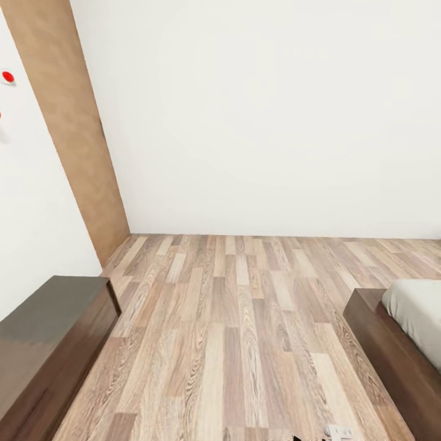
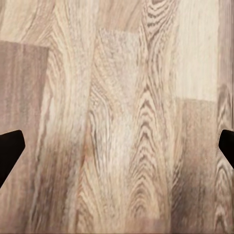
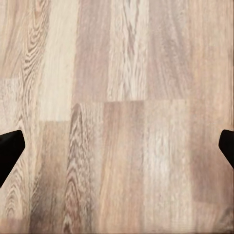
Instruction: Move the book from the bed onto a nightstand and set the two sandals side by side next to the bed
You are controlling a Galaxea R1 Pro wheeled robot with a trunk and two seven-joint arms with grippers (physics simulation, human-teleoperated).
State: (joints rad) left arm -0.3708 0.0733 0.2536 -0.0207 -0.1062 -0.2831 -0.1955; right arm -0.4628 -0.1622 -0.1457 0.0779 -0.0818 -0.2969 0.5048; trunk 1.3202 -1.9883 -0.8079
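Observation:
The bed (image 1: pixel 392 352) shows one corner at the right of the head view, a dark brown frame with a pale grey mattress (image 1: pixel 421 315) on it. The book and the two sandals are out of view. My left gripper (image 2: pixel 117 151) is open; its dark fingertips (image 2: pixel 9 151) sit far apart over bare wood-plank floor, with nothing between them. My right gripper (image 3: pixel 117 151) is open in the same way, its fingertips (image 3: pixel 9 151) wide apart above bare planks. Whether the low dark brown unit (image 1: pixel 49 343) at the left is a nightstand, I cannot tell.
Light wood-plank floor (image 1: pixel 245 318) runs between the dark unit and the bed up to a white wall (image 1: pixel 275 122). A tan door panel (image 1: pixel 67 122) stands in the far left corner. A red dot (image 1: pixel 7 76) marks the left wall.

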